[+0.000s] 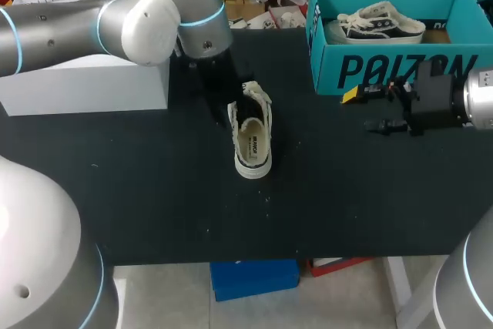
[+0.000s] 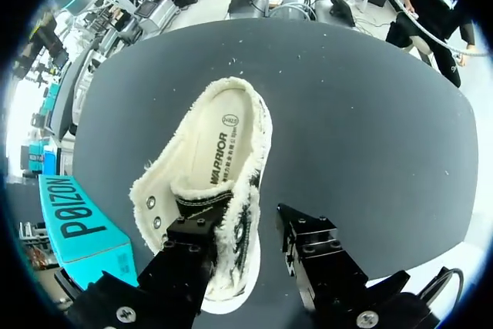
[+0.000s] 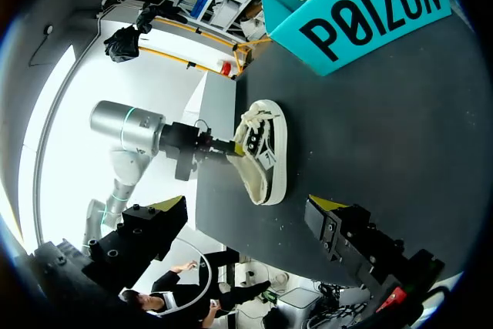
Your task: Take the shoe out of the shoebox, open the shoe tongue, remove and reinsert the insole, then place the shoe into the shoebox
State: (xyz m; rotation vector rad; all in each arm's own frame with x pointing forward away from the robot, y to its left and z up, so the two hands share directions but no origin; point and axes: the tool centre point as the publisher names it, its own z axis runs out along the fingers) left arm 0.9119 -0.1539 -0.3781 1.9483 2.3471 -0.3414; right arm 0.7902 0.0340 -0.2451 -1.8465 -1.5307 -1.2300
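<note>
The shoe [image 1: 253,140] sits mid bench [image 1: 154,190], left claw [image 2: 246,256] spread astride its side wall, not clamped. Grab just the frayed edge and it'll likely drag or tip. The right claw [image 1: 377,109] is apart too.

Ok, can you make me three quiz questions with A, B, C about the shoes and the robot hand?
1. Where does the cream sneaker lie?
A on the floor
B on a chair
C on the black table

2. How many sneakers can you see?
A one
B two
C four

3. What is the right gripper doing?
A it is open and holds nothing
B it is shut on a sneaker
C it is shut on a lace

Answers:
1 C, because the sneaker rests on the dark tabletop near the middle.
2 B, because besides that one, a second sneaker sits inside the teal shoebox.
3 A, because its fingers stand apart with nothing between them.
</note>
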